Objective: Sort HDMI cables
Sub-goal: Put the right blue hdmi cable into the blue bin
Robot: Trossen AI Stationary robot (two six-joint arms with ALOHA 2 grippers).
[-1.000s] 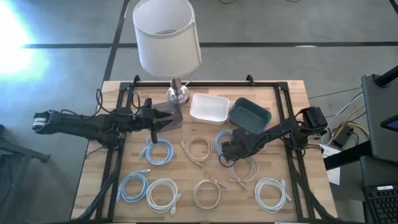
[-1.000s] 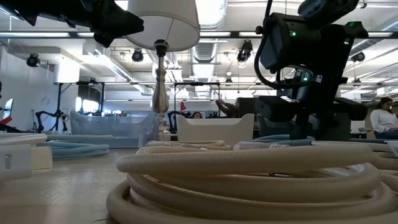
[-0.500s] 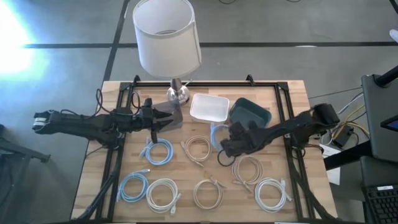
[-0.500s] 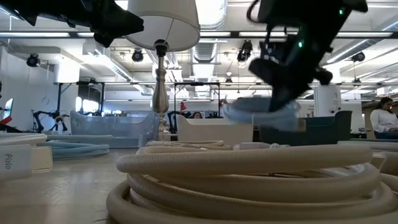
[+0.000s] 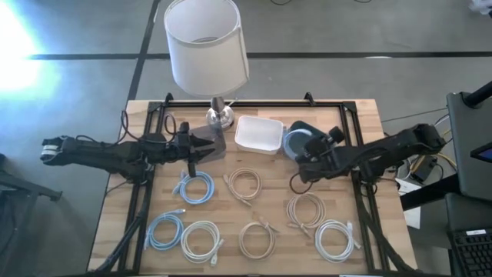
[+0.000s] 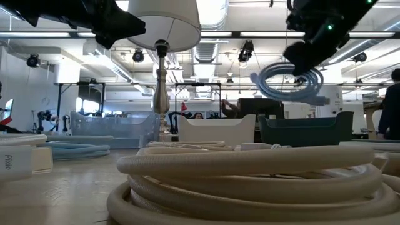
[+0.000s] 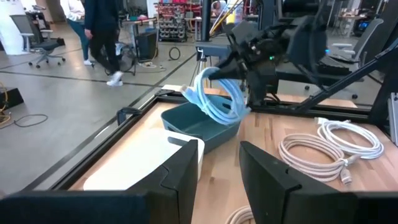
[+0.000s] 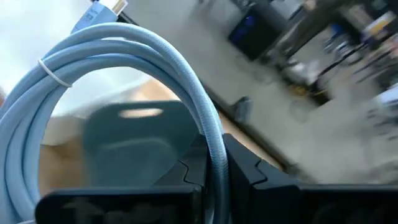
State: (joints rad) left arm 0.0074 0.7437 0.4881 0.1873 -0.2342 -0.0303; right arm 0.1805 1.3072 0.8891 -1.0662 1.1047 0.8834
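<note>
My right gripper [image 5: 304,154] is shut on a light blue HDMI cable coil [image 5: 294,143], which hangs in the air over the teal bin [image 5: 306,126]. The same coil [image 6: 290,81] shows well above the bin's rim [image 6: 306,122] in the low view. My left gripper [image 7: 217,180] waits open and empty by the lamp base [image 5: 218,117]. Several more coils lie flat on the table, among them two light blue [image 5: 194,187], beige [image 5: 244,183] and white [image 5: 337,237]. My right gripper pinches the coil's bundled strands at one spot on the ring [image 8: 211,146] between its two fingers. The fingers come slanting down from the table's right side and lie across the strands. The coil is lifted clear and hangs tilted, with a plug end [image 8: 102,11] sticking out.
A white bin [image 5: 257,133] stands just left of the teal one at the table's far side. A lamp with a large white shade [image 5: 205,45] rises at the far edge. A black frame [image 5: 352,131] runs around the work area. People walk in the room beyond.
My right gripper has risen from the table with the light blue coil and gone toward the far right, rolling its wrist on the way. The coil, flat on the table before, is now lifted clear and tilted over the teal bin.
</note>
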